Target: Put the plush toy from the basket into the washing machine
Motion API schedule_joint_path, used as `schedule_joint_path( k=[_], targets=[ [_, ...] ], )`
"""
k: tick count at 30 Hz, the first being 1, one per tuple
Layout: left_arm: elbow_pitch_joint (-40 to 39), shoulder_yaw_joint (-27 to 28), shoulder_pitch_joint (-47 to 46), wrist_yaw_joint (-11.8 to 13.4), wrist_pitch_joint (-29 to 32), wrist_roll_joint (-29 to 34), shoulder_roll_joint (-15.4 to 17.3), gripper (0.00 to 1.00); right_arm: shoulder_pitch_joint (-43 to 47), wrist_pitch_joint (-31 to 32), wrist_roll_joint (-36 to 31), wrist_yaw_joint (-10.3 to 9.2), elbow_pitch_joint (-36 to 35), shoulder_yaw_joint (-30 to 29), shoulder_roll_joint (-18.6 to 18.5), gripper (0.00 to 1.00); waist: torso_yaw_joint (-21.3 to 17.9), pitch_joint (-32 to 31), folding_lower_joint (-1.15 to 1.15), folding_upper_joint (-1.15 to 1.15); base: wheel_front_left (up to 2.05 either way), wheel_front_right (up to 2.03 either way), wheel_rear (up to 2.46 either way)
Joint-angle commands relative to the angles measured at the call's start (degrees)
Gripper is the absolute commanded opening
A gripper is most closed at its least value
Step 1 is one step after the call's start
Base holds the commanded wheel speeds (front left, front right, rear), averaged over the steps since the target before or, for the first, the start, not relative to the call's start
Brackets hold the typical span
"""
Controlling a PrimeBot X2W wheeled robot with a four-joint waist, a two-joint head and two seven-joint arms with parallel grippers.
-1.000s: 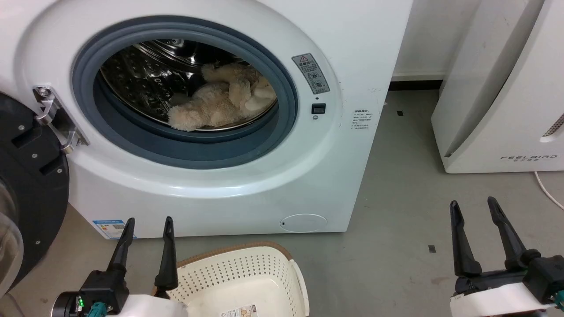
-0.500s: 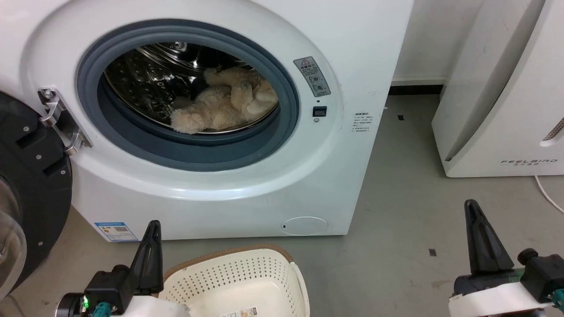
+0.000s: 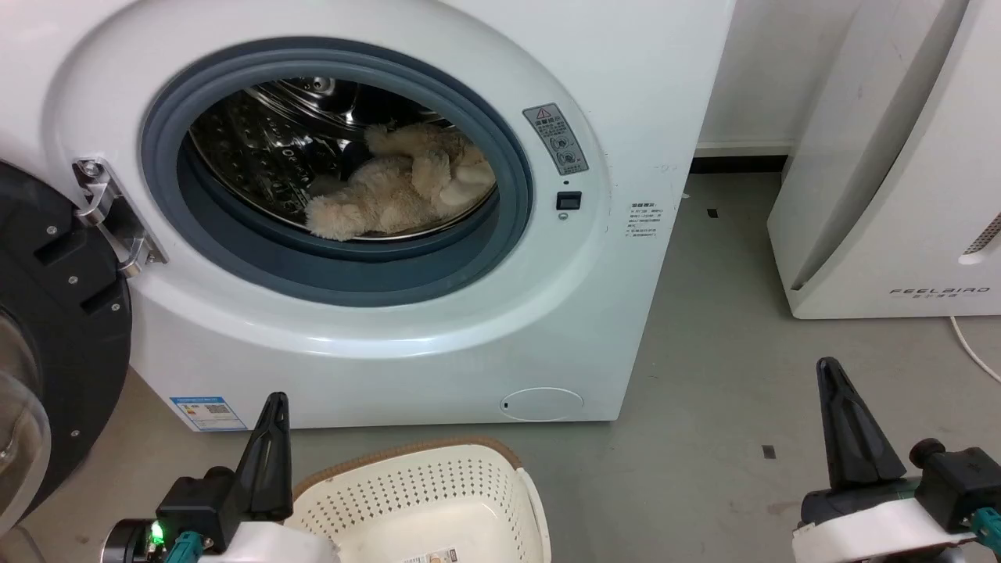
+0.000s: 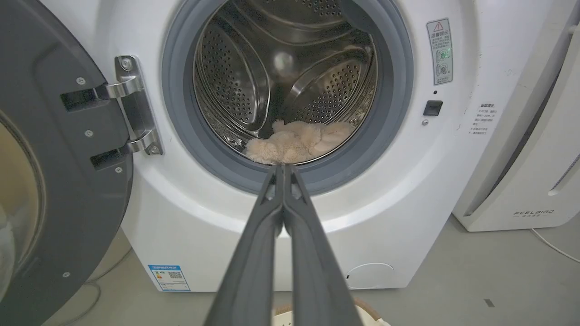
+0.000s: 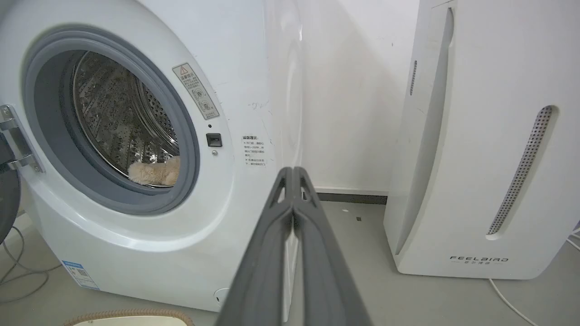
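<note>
In the head view, the open door (image 3: 55,328) hangs at 9 o'clock, its hinge (image 3: 109,219) bolted to the washer (image 3: 547,313). The left gripper (image 3: 274,407) stands at 7 o'clock, its fingers pressed together on nothing, just beside the basket (image 3: 438,485) at 6 o'clock. The basket holds no toy; a label (image 3: 430,557) shows on its bottom. The toy (image 3: 391,195) lies in the drum (image 3: 258,148) at 11 o'clock, low and toward the front, at the 5 o'clock side of the porthole, behind the gasket (image 3: 352,270). In the left wrist view the closed fingertips (image 4: 283,170) point at the toy (image 4: 299,145). The right gripper (image 3: 829,375) stands at 4 o'clock, also closed and empty, over bare floor (image 3: 704,391). A white appliance (image 3: 884,156) stands at 2 o'clock, with a cable (image 3: 970,344) below it.
</note>
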Motion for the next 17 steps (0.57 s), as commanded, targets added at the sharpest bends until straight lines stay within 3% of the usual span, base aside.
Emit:
schedule_joint_path(
  k=[1,17],
  targets=[
    [-0.1,0.3,-0.4,-0.3,0.4,0.7,-0.3,0.00,-0.2,0.4,-0.4,-0.01,0.1,0.2,0.0,0.00,0.0,0.0,0.00,0.00,0.00,0.00,0.00],
    [-0.3,1.0,-0.7,-1.0,2.2,2.4,-1.3,0.00,-0.3,2.2,-1.1,-0.02,0.2,0.6,0.0,0.00,0.2,-0.5,0.00,0.00,0.00,0.00,0.00]
  ],
)
